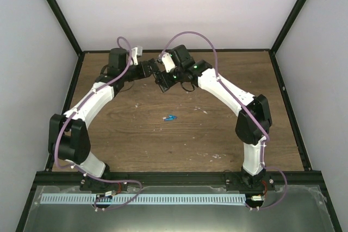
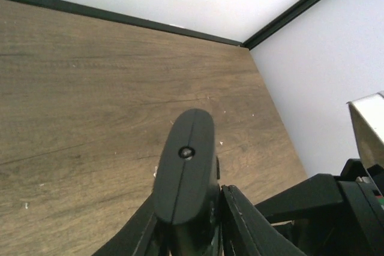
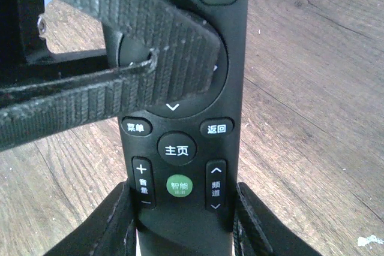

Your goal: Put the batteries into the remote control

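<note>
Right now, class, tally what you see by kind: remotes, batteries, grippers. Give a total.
Remote: 1
Batteries: 2, it seems; a tiny blue pair lying close together on the table
Grippers: 2, the left gripper and the right gripper, both closed on the remote
Total: 5

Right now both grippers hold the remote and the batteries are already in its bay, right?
Not in the bay. The top external view shows the batteries lying on the table, near its middle, apart from both arms. The left gripper and right gripper do hold the remote control.
</note>
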